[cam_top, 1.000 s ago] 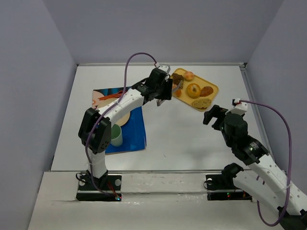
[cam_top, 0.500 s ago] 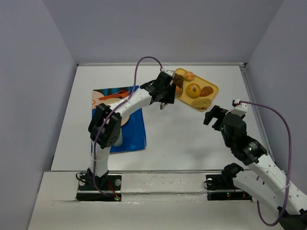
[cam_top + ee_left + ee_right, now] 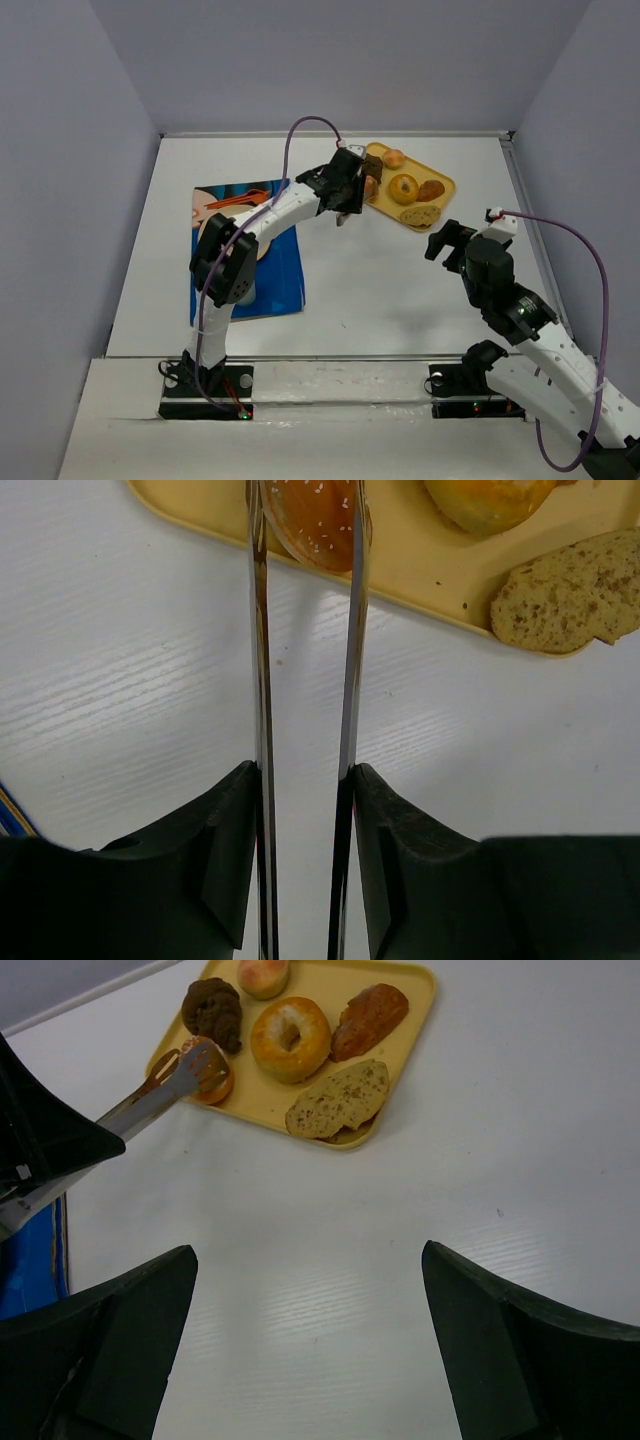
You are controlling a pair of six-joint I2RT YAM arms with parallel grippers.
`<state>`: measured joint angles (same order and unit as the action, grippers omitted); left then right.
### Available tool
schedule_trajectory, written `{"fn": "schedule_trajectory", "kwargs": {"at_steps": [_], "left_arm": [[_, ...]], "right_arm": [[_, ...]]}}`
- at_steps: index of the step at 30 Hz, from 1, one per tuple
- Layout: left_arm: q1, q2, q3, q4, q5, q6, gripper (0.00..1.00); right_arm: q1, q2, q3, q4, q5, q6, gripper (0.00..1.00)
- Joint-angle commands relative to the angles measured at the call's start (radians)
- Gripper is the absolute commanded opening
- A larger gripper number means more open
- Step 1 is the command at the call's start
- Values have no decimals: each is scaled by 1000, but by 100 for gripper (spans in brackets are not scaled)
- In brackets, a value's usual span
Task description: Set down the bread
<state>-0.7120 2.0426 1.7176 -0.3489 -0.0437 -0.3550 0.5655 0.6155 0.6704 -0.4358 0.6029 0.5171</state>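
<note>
With the bread [image 3: 315, 520] pinched at the top of the left wrist view by tongs [image 3: 262, 680] clamped in the left gripper [image 3: 300, 780], the right gripper [image 3: 308, 1260] gaping empty, a steady lift off the tray [image 3: 420, 580] is judged needed.

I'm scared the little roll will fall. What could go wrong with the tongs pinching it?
The tongs pinch the bread only at their tips, and its crust looks glossy, so it might slip out when lifted. It sits at the rim of the yellow tray, so a slip could drop it onto the table. The left gripper squeezes the tongs far back; squeezing harder might squash it.
</note>
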Motion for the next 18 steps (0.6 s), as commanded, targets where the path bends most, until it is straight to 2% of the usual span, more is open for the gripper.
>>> {"fn": "schedule_trajectory", "kwargs": {"at_steps": [1, 7, 10, 11, 14, 16, 18], "left_arm": [[-6, -142, 33, 5, -33, -10, 25], [-6, -347, -84, 8, -129, -47, 24], [-4, -487, -183, -30, -240, -96, 26], [-1, -548, -232, -51, -318, -134, 29], [22, -619, -283, -211, -404, -228, 28], [42, -721, -321, -328, -491, -329, 28], [54, -774, -351, -405, -519, -393, 30]], "right_arm": [[4, -5, -5, 43, 29, 8, 100], [4, -5, -3, 42, 17, 6, 100], [4, -3, -3, 45, 8, 6, 100], [4, 0, -5, 45, 6, 6, 100], [4, 7, -9, 52, 3, 6, 100], [4, 21, -8, 54, -3, 4, 100], [4, 30, -9, 57, -8, 6, 100]]}}
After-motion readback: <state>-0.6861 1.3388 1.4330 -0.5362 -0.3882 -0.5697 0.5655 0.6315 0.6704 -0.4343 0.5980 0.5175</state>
